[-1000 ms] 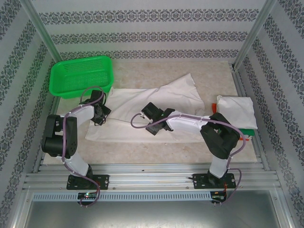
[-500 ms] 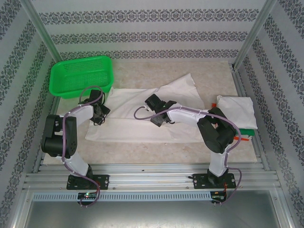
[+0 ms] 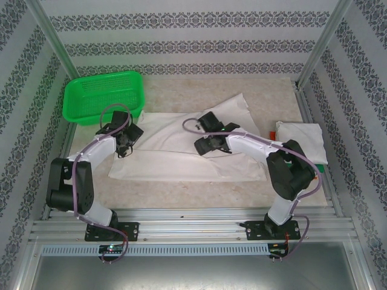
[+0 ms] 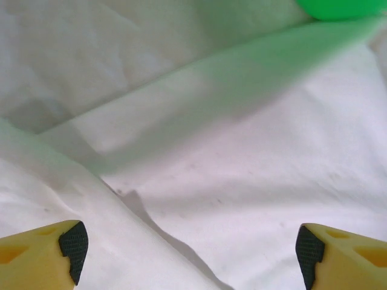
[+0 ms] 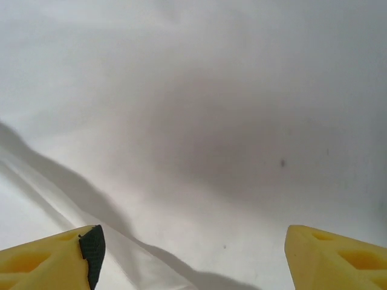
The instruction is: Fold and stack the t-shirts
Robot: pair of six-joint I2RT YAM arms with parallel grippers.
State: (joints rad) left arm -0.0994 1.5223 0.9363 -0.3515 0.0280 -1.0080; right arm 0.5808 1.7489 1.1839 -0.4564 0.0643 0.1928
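The left jaws stand wide apart in the left wrist view, the two yellow fingers with their dark pads (image 4: 74,243) at the bottom corners and nothing gripped between them. Under them lies white cloth. The right jaws are spread just as wide in the right wrist view, yellow fingertips (image 5: 91,249) low at either side and nothing in their hold. Plain white cloth lies beneath.

From the top camera, one white t-shirt (image 3: 181,151) lies spread flat across the middle of the desk (image 3: 181,90) - wrinkled, with one corner reaching up toward the far side. The left arm (image 3: 91,157) reaches to the shirt's left end, its head just above the cloth beside the green basket (image 3: 103,96). The right arm (image 3: 254,145) stretches in over the shirt's middle, its head low over the fabric.

In the left wrist view the t-shirt (image 4: 242,169) shows a raised fold running diagonally, tinted green, and a blur of the basket (image 4: 338,7) sits at the top edge. In the right wrist view the t-shirt (image 5: 211,121) is smooth, with a soft crease at the lower left.

A folded stack (image 3: 302,142) rests at the desk's right edge - white on top, with an orange-red edge on its left and a green edge below. It lies close to the spread shirt's right end; I cannot tell whether the two touch.
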